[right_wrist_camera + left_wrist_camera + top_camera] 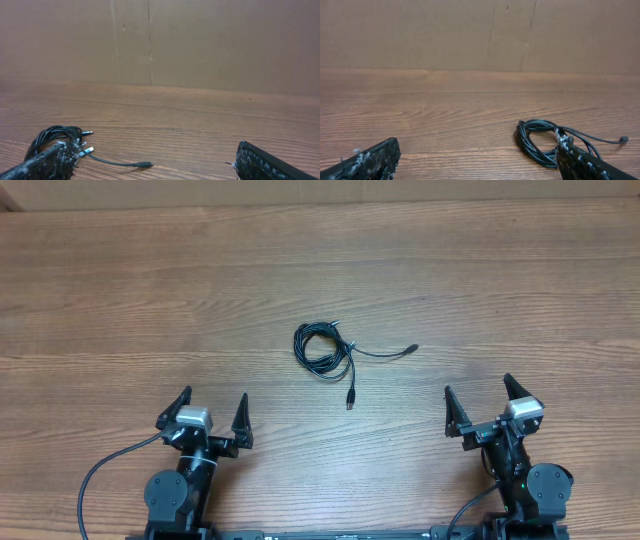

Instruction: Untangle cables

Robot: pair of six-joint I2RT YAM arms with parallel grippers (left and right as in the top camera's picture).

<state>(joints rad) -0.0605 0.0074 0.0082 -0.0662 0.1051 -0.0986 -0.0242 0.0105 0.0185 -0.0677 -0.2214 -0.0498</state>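
Overhead view: the cables (325, 350) lie as one small coiled bundle near the centre of the wooden counter (120, 290), flat on the surface. Nothing touches them.

One loose end runs out from the coil toward 3 o'clock and ends in a small plug (412, 350). A second loose end runs toward 6 o'clock and ends in another plug (350, 402). A short tip shows at the coil's 1 o'clock edge; its type cannot be made out.

The left tool (214, 396) sits at the near edge of the counter, about 7 o'clock from the bundle and well apart from it. Its fingers are spread wide with nothing between them. The left wrist view confirms this: the coil (537, 142) lies ahead by the right-hand finger (585, 162).

The right tool (478, 386) sits about 4 o'clock from the bundle, also well apart, spread wide and empty. In the right wrist view the coil (52, 137) lies ahead at the left-hand finger (45, 165).
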